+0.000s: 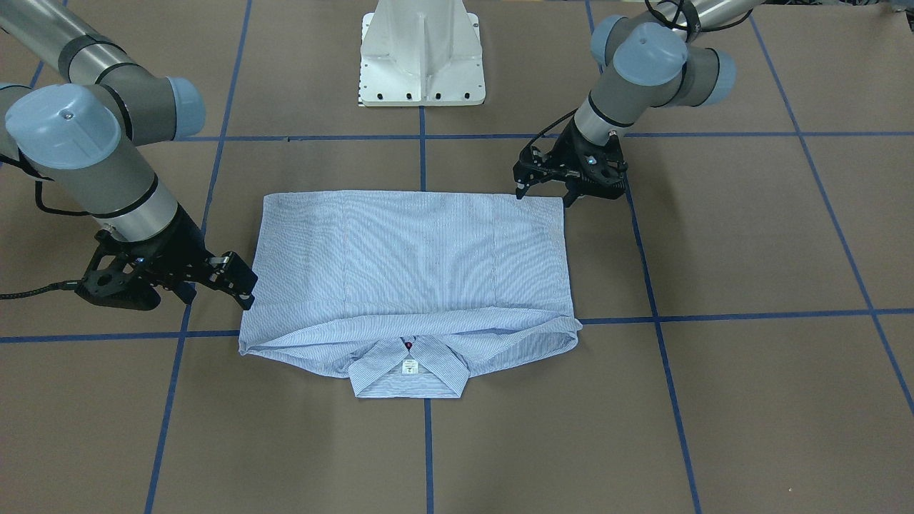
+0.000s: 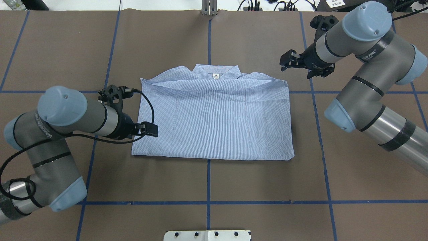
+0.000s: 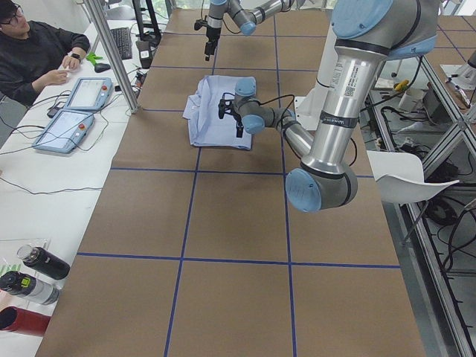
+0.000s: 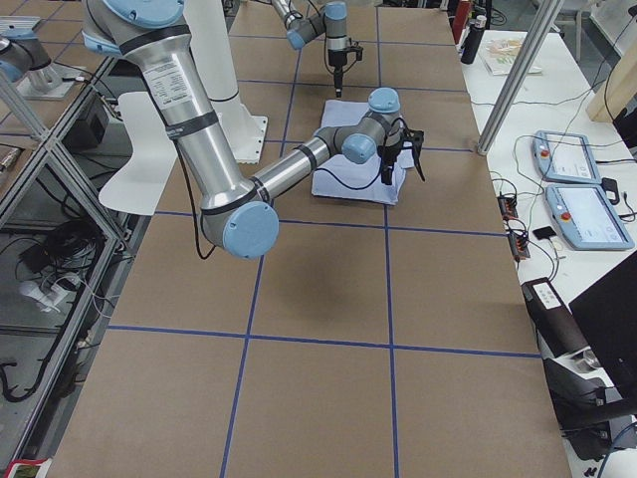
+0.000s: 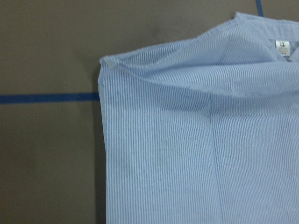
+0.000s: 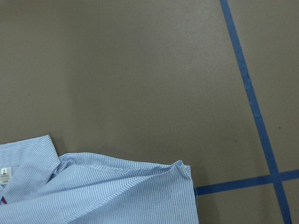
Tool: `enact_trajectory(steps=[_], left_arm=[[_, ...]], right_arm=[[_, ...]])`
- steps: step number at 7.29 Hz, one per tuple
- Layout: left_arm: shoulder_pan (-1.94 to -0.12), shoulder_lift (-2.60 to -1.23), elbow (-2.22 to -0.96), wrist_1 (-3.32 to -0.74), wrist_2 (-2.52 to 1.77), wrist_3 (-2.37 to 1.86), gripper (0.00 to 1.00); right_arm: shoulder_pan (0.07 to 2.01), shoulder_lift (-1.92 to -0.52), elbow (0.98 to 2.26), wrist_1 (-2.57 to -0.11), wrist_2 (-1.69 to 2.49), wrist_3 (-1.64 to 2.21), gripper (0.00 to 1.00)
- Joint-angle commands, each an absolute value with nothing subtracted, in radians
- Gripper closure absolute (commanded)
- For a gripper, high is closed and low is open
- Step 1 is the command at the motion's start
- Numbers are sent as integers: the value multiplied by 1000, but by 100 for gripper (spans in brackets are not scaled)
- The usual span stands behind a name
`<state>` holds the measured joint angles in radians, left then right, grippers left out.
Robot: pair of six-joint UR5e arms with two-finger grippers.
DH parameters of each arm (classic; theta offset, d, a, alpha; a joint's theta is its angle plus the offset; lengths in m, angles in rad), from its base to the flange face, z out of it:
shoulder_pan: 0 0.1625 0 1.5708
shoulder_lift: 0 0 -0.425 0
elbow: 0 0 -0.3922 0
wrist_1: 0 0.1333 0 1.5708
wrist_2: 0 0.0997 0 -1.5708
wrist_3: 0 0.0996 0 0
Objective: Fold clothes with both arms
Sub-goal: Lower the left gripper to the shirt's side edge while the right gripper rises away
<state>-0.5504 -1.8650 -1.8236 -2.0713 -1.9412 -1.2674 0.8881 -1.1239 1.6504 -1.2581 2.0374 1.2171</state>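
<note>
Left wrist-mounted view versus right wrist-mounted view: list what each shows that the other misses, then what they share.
Only the left wrist-mounted view shows a broad flat stretch of the folded shirt, with a vertical crease and one shoulder corner. Only the right wrist-mounted view shows two blue tape lines crossing, the opposite shoulder corner, and mostly bare brown table. Both show the collar, its white neck label and some blue tape on the brown table.
</note>
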Motion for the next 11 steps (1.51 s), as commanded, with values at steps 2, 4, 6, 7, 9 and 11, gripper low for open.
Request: enact_trajectory(steps=[2,4,6,7,9,11], left_arm=[[-505,-1829,-1813,-2102,-1907,-1285,1],[-505,-1828,-1803,-2099,-1907,-1284,3],[-505,-1832,-1776,-2097,-1899,-1282,2],[-503,-1836,-1757,-2097,-1876,-1281,2],[-503,-1841,-1753,-2097,-1876,-1282,18],[-503,-1851,-1762,-2097,-1882,-1282,64]], right_arm=[[888,-1127,1652,-1258,2037,1216,0],[888,-1129,1652,-1258,2034,1218,0],[887,-1131,1652,-1258,2022,1218,0],[887,-1137,1654,-1256,2017,1218,0],[887,-1137,1654,-1256,2017,1218,0],[887,-1138,1657,-1256,2017,1218,0]])
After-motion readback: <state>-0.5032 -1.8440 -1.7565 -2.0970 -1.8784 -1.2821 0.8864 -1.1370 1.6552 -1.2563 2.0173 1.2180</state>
